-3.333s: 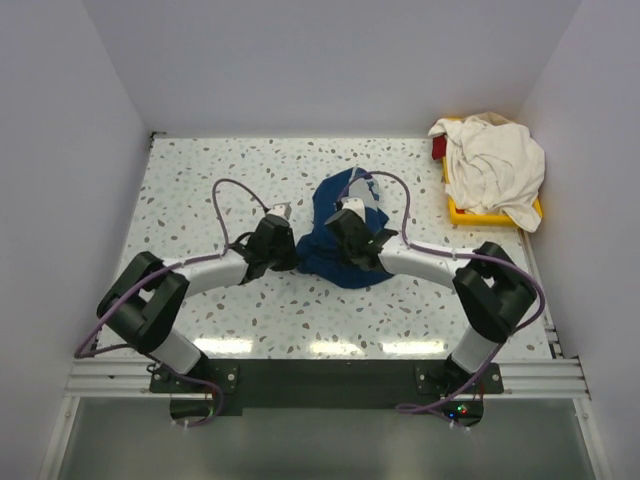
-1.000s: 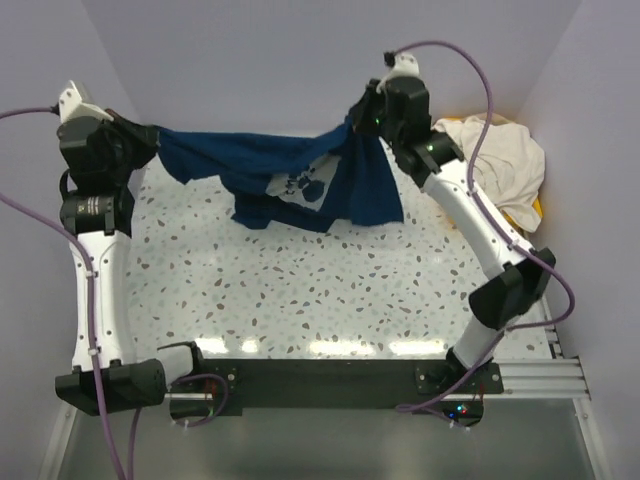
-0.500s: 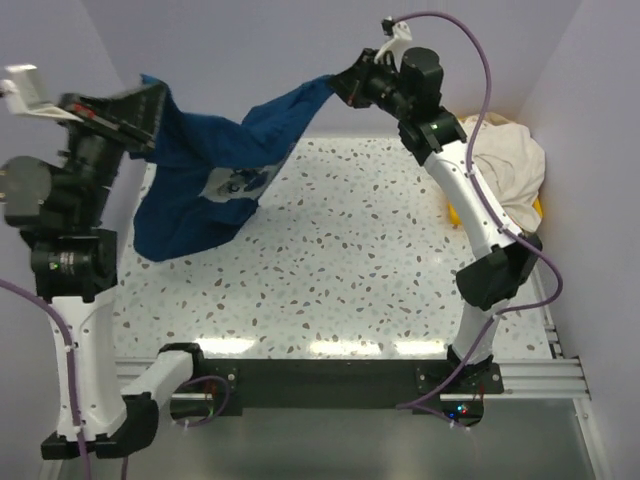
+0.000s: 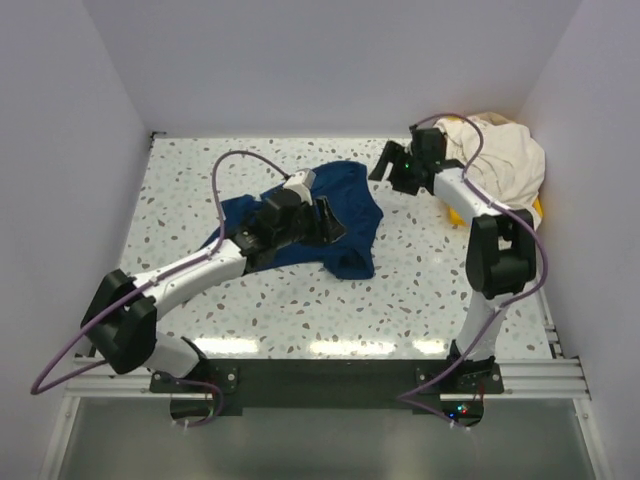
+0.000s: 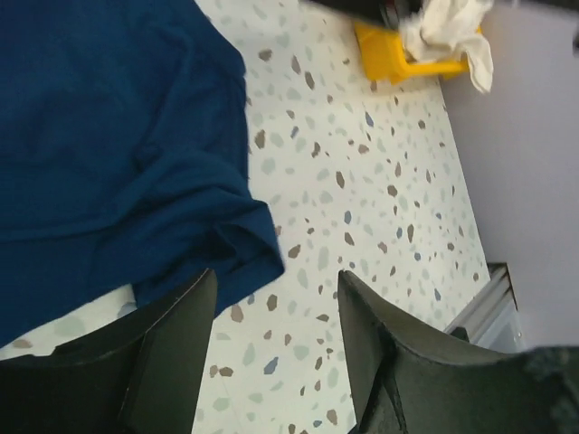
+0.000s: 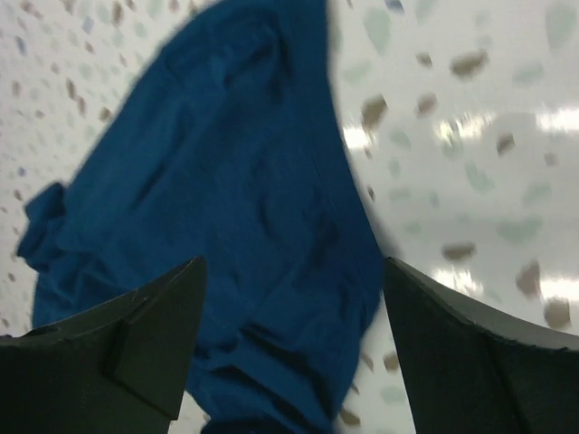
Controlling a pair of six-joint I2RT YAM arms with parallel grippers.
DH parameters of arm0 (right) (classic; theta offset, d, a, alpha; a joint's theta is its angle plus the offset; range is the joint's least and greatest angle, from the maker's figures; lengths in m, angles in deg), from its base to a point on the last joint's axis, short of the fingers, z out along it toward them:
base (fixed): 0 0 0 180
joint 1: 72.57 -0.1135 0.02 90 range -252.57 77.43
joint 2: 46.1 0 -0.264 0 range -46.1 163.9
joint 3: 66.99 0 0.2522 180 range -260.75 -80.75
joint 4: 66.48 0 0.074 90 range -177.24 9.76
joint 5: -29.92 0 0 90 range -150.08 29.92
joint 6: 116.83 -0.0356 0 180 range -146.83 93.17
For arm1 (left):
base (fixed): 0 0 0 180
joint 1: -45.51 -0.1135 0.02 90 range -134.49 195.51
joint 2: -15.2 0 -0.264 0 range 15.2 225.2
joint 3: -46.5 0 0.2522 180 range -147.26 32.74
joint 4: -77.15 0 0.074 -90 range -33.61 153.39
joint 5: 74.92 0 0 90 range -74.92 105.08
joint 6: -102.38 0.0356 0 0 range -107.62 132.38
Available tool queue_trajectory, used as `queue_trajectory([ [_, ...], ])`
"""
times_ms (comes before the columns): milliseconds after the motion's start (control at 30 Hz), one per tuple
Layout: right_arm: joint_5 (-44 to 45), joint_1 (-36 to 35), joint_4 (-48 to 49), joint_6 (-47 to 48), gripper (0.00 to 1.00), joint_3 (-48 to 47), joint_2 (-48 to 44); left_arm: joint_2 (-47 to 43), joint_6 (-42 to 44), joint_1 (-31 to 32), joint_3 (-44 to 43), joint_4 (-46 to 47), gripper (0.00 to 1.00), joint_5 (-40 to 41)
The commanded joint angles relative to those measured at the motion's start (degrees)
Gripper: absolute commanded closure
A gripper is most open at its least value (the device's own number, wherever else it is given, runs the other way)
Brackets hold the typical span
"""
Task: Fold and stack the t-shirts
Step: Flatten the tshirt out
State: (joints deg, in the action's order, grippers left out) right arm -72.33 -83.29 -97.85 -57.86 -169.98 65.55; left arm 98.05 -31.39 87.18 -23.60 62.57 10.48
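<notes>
The dark navy t-shirt (image 4: 345, 205) lies crumpled and spread on the speckled table, near the middle. My left gripper (image 4: 324, 222) hovers over its right part, open. In the left wrist view the gripper (image 5: 276, 282) shows its jaws apart over bare table, with the navy t-shirt (image 5: 109, 136) and its hem beside the left finger. My right gripper (image 4: 388, 168) hangs open just past the shirt's far right corner. The right wrist view shows that gripper (image 6: 294, 267) with wide jaws above the navy t-shirt (image 6: 244, 226), holding nothing. The cream white t-shirt (image 4: 500, 160) is heaped at the back right.
The cream shirt rests in a yellow tray (image 4: 453, 213) against the right wall; the tray (image 5: 393, 54) also shows far off in the left wrist view. White walls close in the table on three sides. The arm bases stand on the near rail.
Both arms held the navy shirt stretched high in the air. They have come down, both grippers have opened, and the shirt now lies on the table.
</notes>
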Motion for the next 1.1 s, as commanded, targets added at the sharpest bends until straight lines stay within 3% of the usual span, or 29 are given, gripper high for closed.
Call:
queue_trajectory([
  [0,7.2,-2.2,-1.9,-0.3,0.18,11.6,-15.2,-7.6,2.1,-3.6,-4.3,-2.8,0.39,10.5],
  [167,14.3,-9.6,5.2,-2.9,0.21,36.3,-30.7,-16.5,-0.3,-15.0,2.3,-15.0,0.45,17.1],
  [367,14.9,-13.4,14.4,-7.3,0.3,54.2,-36.2,-26.1,-0.1,-22.4,11.8,-20.6,0.47,21.6],
  [600,14.1,-14.1,21.2,-6.9,0.32,54.9,-31.3,-28.5,-0.1,-27.0,17.8,-21.5,0.48,20.8],
  [833,17.4,-15.4,22.0,-8.8,0.38,56.2,-35.5,-28.0,-1.8,-29.1,20.9,-22.1,0.48,21.7],
  [1000,15.6,-15.6,24.3,-9.3,0.67,55.3,-32.1,-26.8,-2.9,-29.8,21.4,-23.0,0.49,23.3],
  [1033,15.7,-15.6,23.8,-9.3,0.82,55.1,-31.9,-26.4,-3.0,-30.0,21.4,-23.2,0.49,23.4],
  [1067,16.6,-15.6,22.9,-9.0,0.89,54.2,-31.9,-26.2,-3.0,-30.1,21.6,-23.2,0.49,23.5],
])
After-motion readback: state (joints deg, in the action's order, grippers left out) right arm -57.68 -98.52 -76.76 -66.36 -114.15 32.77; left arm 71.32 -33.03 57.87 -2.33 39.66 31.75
